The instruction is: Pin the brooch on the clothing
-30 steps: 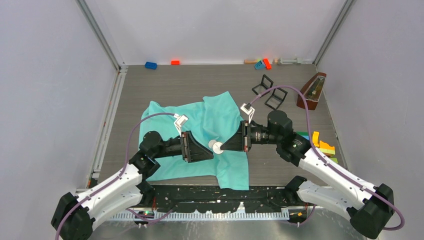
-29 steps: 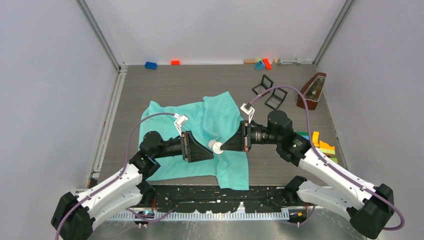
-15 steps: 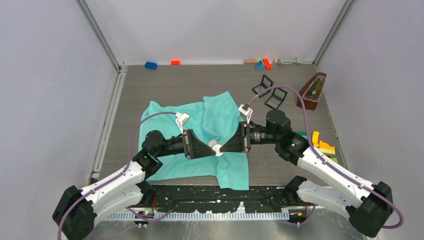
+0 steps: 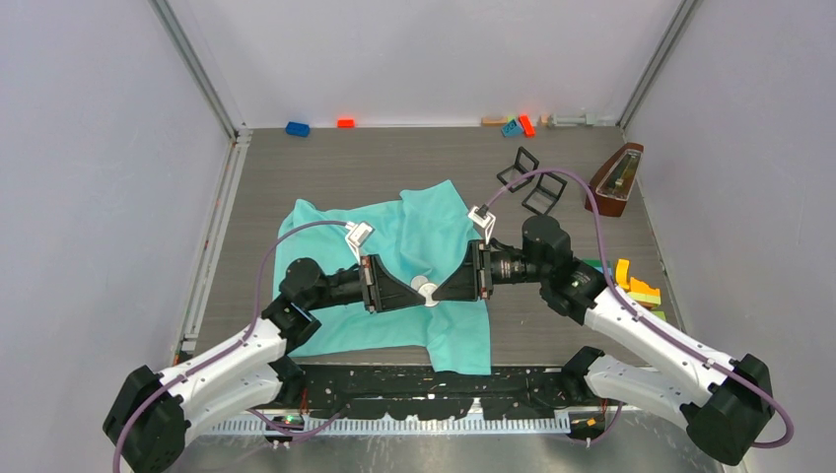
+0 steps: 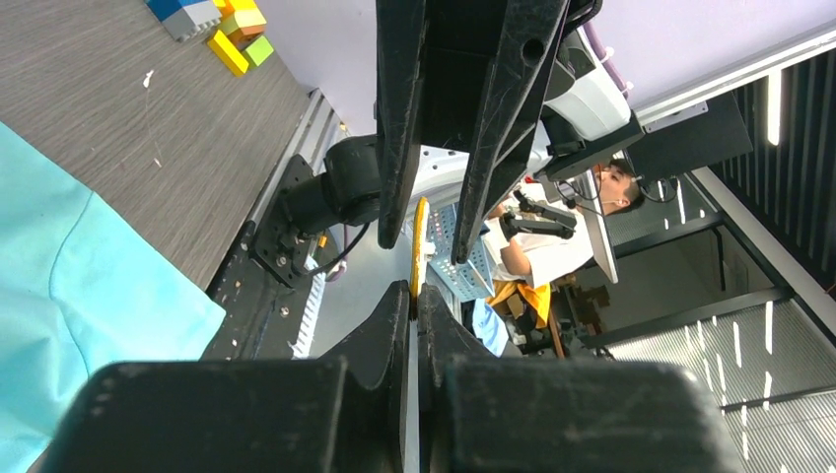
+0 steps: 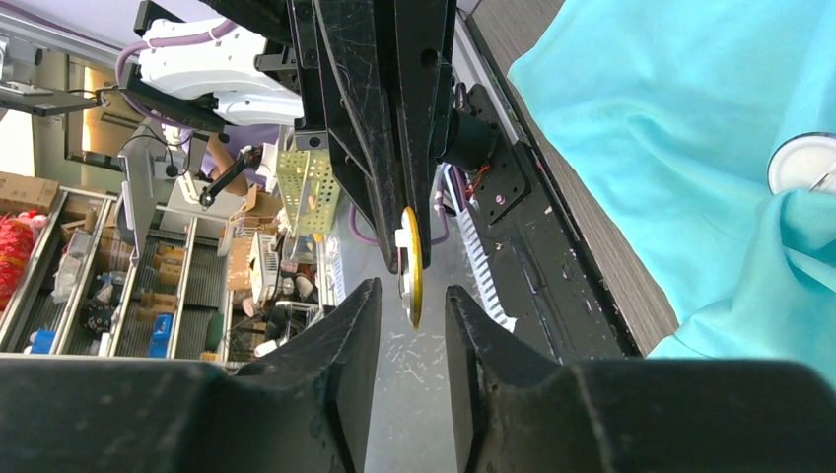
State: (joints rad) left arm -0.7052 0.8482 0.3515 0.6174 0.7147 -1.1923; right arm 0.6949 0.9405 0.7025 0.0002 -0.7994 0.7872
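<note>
The clothing, a turquoise-green T-shirt [image 4: 414, 232], lies spread on the table and also shows in both wrist views [image 5: 59, 296] [image 6: 690, 118]. Above its near part the two grippers meet tip to tip. The brooch [image 4: 426, 288] is a small round disc, seen edge-on with a yellow rim [image 5: 419, 241] [image 6: 412, 281]. My left gripper [image 4: 421, 293] [image 5: 414, 296] is shut on the brooch's edge. My right gripper [image 4: 437, 292] [image 6: 412, 296] is open, its fingers standing either side of the disc without touching it. A white round piece [image 6: 803, 163] lies on the shirt, partly under a fold.
Two black frames [image 4: 532, 182] and a brown wedge-shaped object [image 4: 613, 179] stand at the back right. Coloured blocks [image 4: 636, 286] lie by the right arm. More blocks [image 4: 297, 128] [image 4: 518, 125] line the back wall. A metal rail [image 4: 212, 236] runs along the left.
The left gripper closed on the disc. The right gripper, shut on the brooch before, has opened its jaws.
</note>
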